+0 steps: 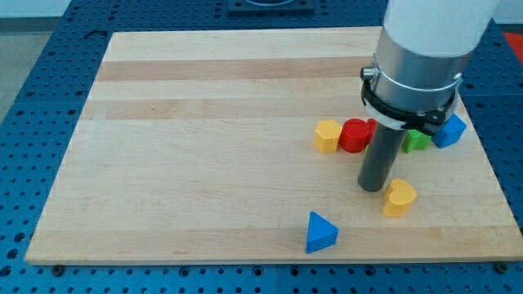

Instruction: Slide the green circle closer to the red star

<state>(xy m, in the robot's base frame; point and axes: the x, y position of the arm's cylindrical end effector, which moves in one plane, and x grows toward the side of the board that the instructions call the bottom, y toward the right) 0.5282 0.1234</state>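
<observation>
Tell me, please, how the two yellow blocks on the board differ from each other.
The yellow hexagon block sits higher in the view, touching the red block; the yellow heart block lies lower, touching no block, just right of my tip. The hexagon has flat sides; the heart is rounded with a notch. Both share colour and similar size.

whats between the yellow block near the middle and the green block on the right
In the camera view, a red block lies between the yellow block and the green block; the rod also crosses that stretch, my tip lower down.

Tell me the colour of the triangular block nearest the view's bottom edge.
Blue: the triangular block sits alone near the board's bottom edge in the camera view.
</observation>
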